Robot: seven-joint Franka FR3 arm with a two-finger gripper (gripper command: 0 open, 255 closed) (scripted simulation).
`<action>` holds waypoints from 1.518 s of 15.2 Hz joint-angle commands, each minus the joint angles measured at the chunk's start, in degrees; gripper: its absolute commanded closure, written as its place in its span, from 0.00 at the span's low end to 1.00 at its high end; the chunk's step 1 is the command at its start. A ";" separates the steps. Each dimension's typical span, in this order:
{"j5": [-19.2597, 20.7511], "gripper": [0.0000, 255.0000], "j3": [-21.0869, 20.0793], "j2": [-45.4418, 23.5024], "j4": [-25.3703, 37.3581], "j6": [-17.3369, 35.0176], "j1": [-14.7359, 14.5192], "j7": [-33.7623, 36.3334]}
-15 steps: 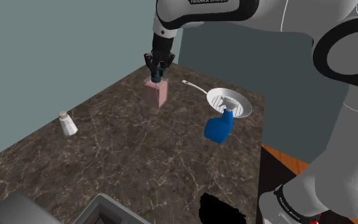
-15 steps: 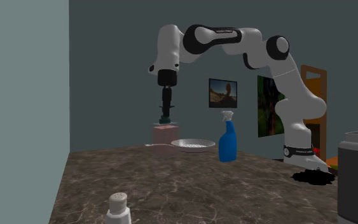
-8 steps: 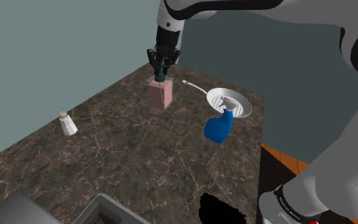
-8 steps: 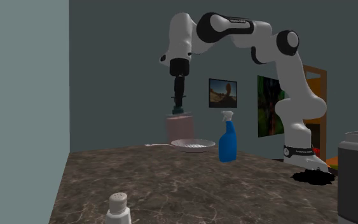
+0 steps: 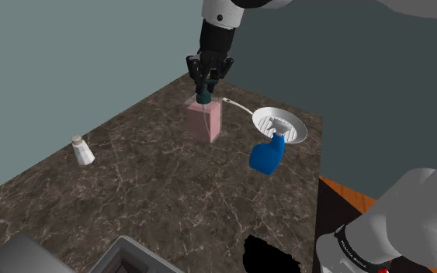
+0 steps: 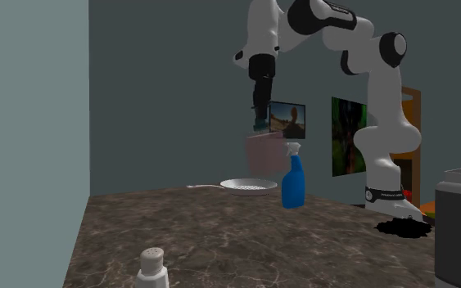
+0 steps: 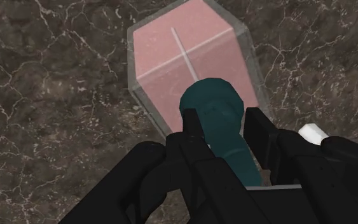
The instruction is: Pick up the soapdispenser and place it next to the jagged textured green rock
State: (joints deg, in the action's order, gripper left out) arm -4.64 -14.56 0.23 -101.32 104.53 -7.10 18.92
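The soap dispenser (image 5: 206,122) has a pink square body and a teal pump top (image 7: 212,113). My gripper (image 5: 207,81) is shut on the pump and holds the dispenser upright, well above the dark marble counter (image 5: 154,186). In the second exterior view the dispenser (image 6: 263,151) hangs under the gripper (image 6: 259,119), just above and beside the blue spray bottle (image 6: 292,184). In the wrist view the gripper (image 7: 223,127) clasps the teal pump from both sides, with the pink body (image 7: 184,57) beyond it.
A blue spray bottle (image 5: 268,155) stands by a white long-handled pan (image 5: 280,124) near the counter's far edge. A white shaker (image 5: 82,150) stands toward the shoulder view's left. A grey box (image 5: 131,260) and a black area (image 5: 267,254) sit at the near edge.
The gripper has risen with the dispenser in it and carried it toward the right in both exterior views, from the counter into the air beside the spray bottle.
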 commanded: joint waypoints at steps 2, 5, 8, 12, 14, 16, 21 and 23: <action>-1.34 1.00 -0.82 5.42 -3.89 -1.26 -0.85 1.54; -2.58 1.00 -1.67 10.08 -6.26 -3.23 -1.82 3.23; -3.84 1.00 -2.57 14.42 -7.96 -5.53 -2.87 5.09; -5.52 1.00 -3.85 19.65 -9.21 -9.01 -4.36 7.86; -6.35 1.00 -4.54 22.01 -9.40 -10.88 -5.13 9.38; -7.19 1.00 -5.27 24.17 -9.31 -12.83 -5.91 10.99; -7.97 1.00 -5.85 26.07 -12.07 -11.79 -6.50 11.67; -8.15 1.00 -5.95 26.49 -13.96 -10.31 -6.60 11.46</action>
State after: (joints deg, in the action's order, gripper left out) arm -12.65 -20.49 26.35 -114.27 93.55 -13.63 30.49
